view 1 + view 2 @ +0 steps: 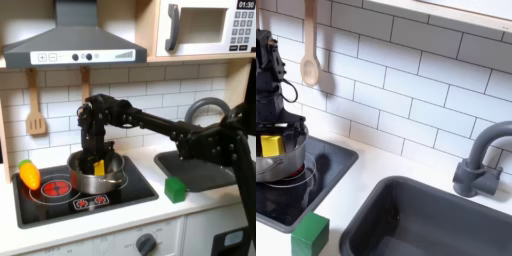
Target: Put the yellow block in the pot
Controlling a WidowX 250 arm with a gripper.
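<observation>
The steel pot (92, 180) stands on the black stovetop (125, 196), to the left in both exterior views. The yellow block (98, 166) is held low inside the pot's rim, between the fingers of my gripper (98, 162), which reaches straight down from above and is shut on it. In the second exterior view the yellow block (271, 146) shows just above the pot's (286, 163) near wall, with the gripper (271, 142) around it. Whether the block touches the pot's floor is hidden.
A green cube (176, 189) sits on the counter right of the stove, and the green cube (309, 233) is near the front edge. An orange-yellow toy vegetable (30, 175) lies on the stove's left. The sink (205, 168) and faucet (481, 160) are right. A wooden spoon (310, 55) hangs on the wall.
</observation>
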